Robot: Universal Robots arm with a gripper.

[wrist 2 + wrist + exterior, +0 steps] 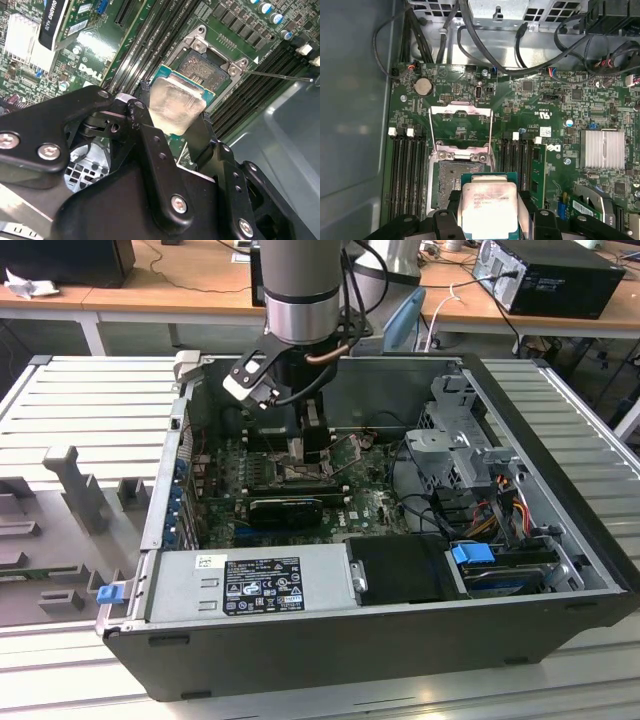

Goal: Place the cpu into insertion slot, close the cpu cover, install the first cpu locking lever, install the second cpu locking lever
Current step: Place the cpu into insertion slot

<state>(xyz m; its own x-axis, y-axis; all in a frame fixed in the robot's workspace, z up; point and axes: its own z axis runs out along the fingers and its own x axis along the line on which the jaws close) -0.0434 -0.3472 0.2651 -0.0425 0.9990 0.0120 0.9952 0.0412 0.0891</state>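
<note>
Pinching the cpu point(490, 210) by its edges, the gripper's point(490, 214) fingers are held with the insertion slot point(451, 172) just beyond their tips; damage could be caused by a tilted, offset landing.

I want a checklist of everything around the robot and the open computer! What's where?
Surface: grey slatted table carrying the open computer case; green board inside.
Job's things: cpu held at the edge of the insertion slot, not seated; cpu cover flipped open.
Clutter: grey holder blocks on the table at the exterior view's left.
Grippers: gripper shut on the cpu, low inside the case.
Cables: black cables looped beyond the board; coloured wires near the drive bay.
Surroundings: wooden desks, one with a black box.
</note>
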